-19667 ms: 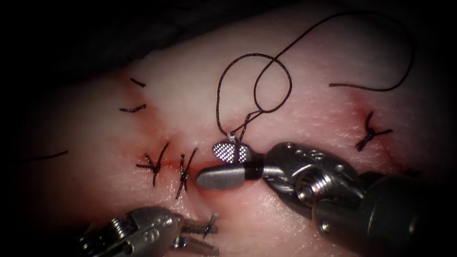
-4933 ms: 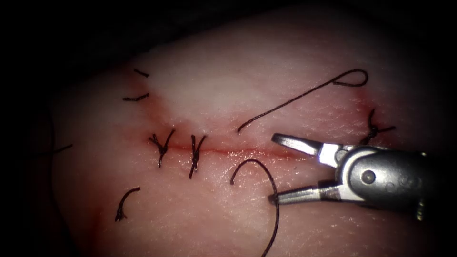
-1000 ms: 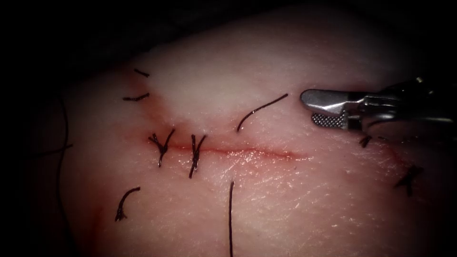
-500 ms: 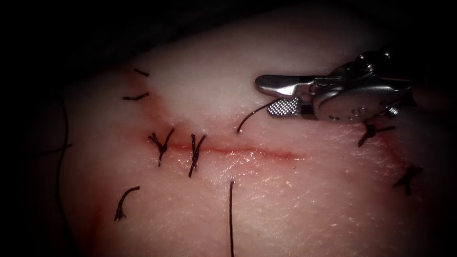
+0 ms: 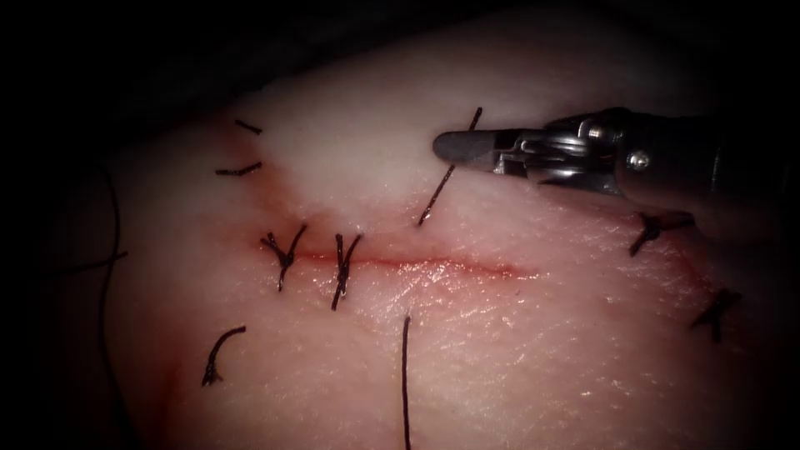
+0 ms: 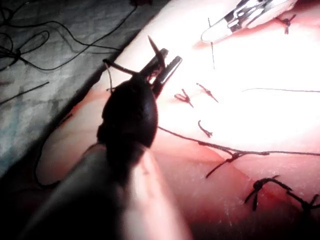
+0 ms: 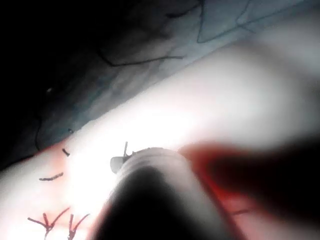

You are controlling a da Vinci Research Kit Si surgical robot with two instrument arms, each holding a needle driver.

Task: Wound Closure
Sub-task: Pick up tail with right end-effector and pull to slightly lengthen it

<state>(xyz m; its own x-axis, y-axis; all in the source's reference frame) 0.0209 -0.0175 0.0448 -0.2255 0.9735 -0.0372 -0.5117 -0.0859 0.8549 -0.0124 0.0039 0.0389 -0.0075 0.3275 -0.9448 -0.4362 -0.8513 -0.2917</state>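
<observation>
The right arm's tool (image 5: pixel 467 148) reaches in above the cut (image 5: pixel 417 265), its jaws closed on a short thread end (image 5: pixel 446 177). The left arm's tool (image 6: pixel 162 67) hovers over the tissue's edge (image 6: pixel 125 55), jaws gripping the needle (image 6: pixel 153 48) near its middle.

The left tool (image 6: pixel 162 65) has its jaws closed on the needle (image 6: pixel 153 47), whose sharp tip sticks out toward twelve o'clock. Thread (image 6: pixel 111 66) trails off toward nine o'clock. Toward two o'clock, the right tool (image 6: pixel 220 31) grips a thread end (image 6: pixel 212 50) over the tissue (image 6: pixel 260 100).
</observation>
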